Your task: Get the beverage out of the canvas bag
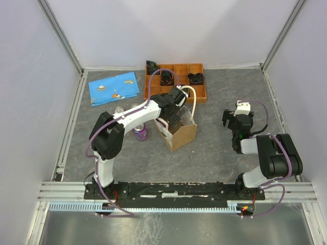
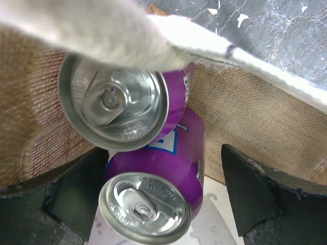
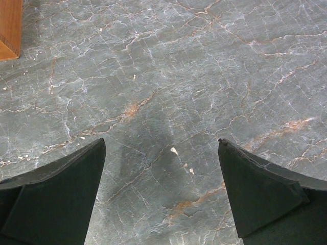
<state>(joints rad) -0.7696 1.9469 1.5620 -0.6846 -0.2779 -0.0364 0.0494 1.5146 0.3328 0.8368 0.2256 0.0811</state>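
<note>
1. Grey veined surface [image 1: 214, 153] carries everything. An orange tray [image 1: 200, 93] sits at its far edge and a blue cloth [image 1: 113, 88] lies towards the far left corner.
2. Near the middle of the surface stands the tan bag [image 1: 183, 137], mouth up, with the left arm bent over it. The right arm is well apart, towards the right edge.
3. Spread wide and holding nothing, the left hand [image 2: 163, 153] hangs in the bag's mouth. The right hand [image 3: 161, 145] is just as wide and empty, over bare surface.
4. Two purple cans are inside the bag, straight below the left hand. Their tops face it, so their long axes run roughly along its reach. The lower can [image 2: 145, 204] lies between the fingers, and the upper can [image 2: 115, 102] overlaps it in the wrist view. I judge the lower can the one to close on, and the left arm is plainly the nearer.
5. Outside, just beside the bag on its left-edge side, stands a third can [image 1: 140, 132], also purple.
6. Across the top of the wrist view runs the white handle [image 2: 102, 30], covering part of the upper can. It could snag on a lift.
7. Whether one can leans on the other I cannot tell. From above, the left arm hides the inside of the bag.
</note>
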